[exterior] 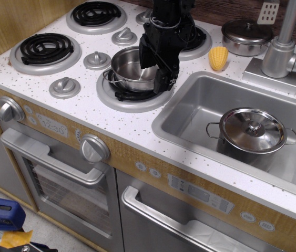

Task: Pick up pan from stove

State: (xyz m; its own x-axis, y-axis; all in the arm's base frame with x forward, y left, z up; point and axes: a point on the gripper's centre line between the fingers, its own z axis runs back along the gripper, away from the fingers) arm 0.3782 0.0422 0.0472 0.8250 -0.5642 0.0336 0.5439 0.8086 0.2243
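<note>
One pan (132,68) on the stove, one gripper (158,68), four burners (45,48).

a wood panel wall (11,21) at left, dark wood wall (226,10) behind, pale speckled floor (58,236).

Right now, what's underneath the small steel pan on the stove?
The pan sits on the front right black coil burner, whose silver ring shows around it on the stove. The coil's middle is covered by the pan, and the gripper hides the pan's right rim.
</note>
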